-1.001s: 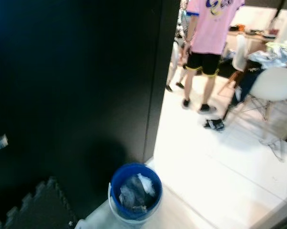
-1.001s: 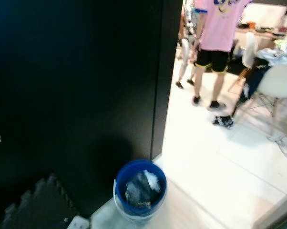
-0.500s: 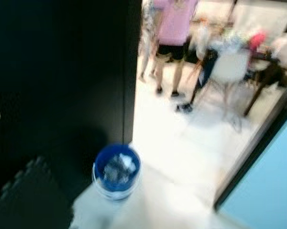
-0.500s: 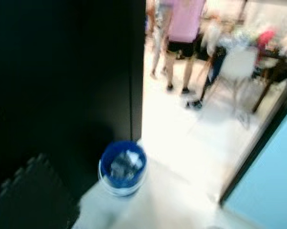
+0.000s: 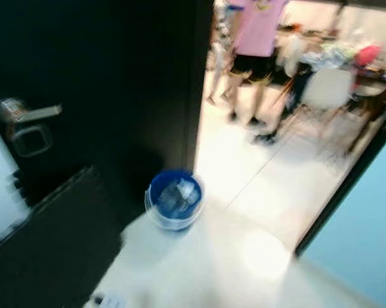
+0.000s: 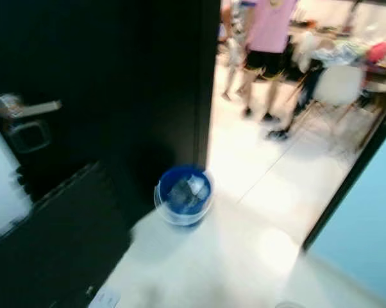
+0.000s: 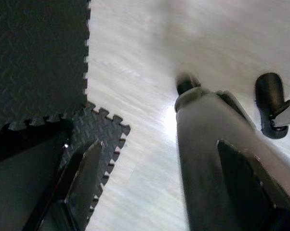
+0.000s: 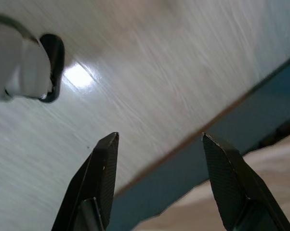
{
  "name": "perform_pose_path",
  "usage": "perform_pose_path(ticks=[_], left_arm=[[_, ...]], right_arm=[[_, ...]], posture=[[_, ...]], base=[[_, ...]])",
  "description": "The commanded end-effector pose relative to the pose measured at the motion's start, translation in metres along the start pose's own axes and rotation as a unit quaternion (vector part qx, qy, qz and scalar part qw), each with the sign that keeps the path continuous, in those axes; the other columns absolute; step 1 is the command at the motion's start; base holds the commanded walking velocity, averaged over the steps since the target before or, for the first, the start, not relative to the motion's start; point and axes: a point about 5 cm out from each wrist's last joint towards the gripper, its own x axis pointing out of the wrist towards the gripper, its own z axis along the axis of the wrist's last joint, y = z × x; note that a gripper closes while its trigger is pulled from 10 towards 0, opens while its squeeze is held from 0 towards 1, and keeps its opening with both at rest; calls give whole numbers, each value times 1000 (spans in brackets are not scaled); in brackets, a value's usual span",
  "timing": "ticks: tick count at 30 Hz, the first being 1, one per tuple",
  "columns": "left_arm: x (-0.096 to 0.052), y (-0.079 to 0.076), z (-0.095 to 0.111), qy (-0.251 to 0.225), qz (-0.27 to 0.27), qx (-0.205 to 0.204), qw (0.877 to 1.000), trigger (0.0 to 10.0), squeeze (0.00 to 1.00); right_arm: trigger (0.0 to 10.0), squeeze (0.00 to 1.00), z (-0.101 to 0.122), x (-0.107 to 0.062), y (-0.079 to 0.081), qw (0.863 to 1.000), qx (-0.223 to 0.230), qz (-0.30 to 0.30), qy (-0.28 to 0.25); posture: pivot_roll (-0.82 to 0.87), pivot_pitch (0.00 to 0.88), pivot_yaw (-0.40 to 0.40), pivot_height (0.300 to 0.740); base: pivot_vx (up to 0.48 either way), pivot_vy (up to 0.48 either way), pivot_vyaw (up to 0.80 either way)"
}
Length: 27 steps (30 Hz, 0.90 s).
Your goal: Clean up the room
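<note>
A blue bucket [image 5: 174, 199] of crumpled trash stands on the pale floor [image 5: 244, 256] at twelve o'clock, while the left tool [image 7: 159, 178] and right tool [image 8: 159, 178] hang spread apart, holding nothing.

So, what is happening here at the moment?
The robot stands by an open black door, looking down at a blue bucket on the pale floor, with crumpled scraps inside. It handles nothing: the left pincer and the right pincer both hang open above the floor. Through the doorway, a person in a pink shirt stands near white chairs.
</note>
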Motion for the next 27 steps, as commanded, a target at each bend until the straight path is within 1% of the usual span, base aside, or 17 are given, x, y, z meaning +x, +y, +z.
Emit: perform_pose_path(ticks=[1,5,6,8,12,17,20,27], left_arm=[[-1,-22,-14,39,-31,12,999,10000,0],[-1,-25,-11,36,-33,13,999,10000,0],[-1,-28,-8,34,-35,14,999,10000,0],[-1,-28,-8,33,-35,14,999,10000,0],[-1,-22,-11,35,-31,16,999,10000,0],[-1,-21,-12,34,-30,15,999,10000,0],[-1,-21,-13,32,-28,6,999,10000,0],[-1,-20,-14,32,-28,4,999,10000,0]], right_arm=[[10000,0,-8,0,-2,1000,-1,-4,12],[10000,0,-7,0,-2,1000,-6,-4,13],[10000,0,-7,0,-1,1000,-7,-5,13],[10000,0,-7,0,-1,1000,-8,-5,13],[10000,0,-6,0,0,1000,-9,-4,12],[10000,0,-6,0,1,1000,-9,-3,11],[10000,0,-6,0,2,1000,-8,-1,10],[10000,0,-7,1,3,1000,-7,0,11]], posture=[[-9,0,-98,740],[-9,0,-98,740],[-9,0,-98,740],[-10,0,-97,740],[-10,0,-97,740],[-11,0,-96,740],[-11,0,-96,740],[-12,0,-92,740]], base=[[-472,0,0],[-471,0,0],[-469,0,-775],[-472,0,-775],[-463,0,-773],[-424,0,-775],[0,0,-769],[0,0,-763]])
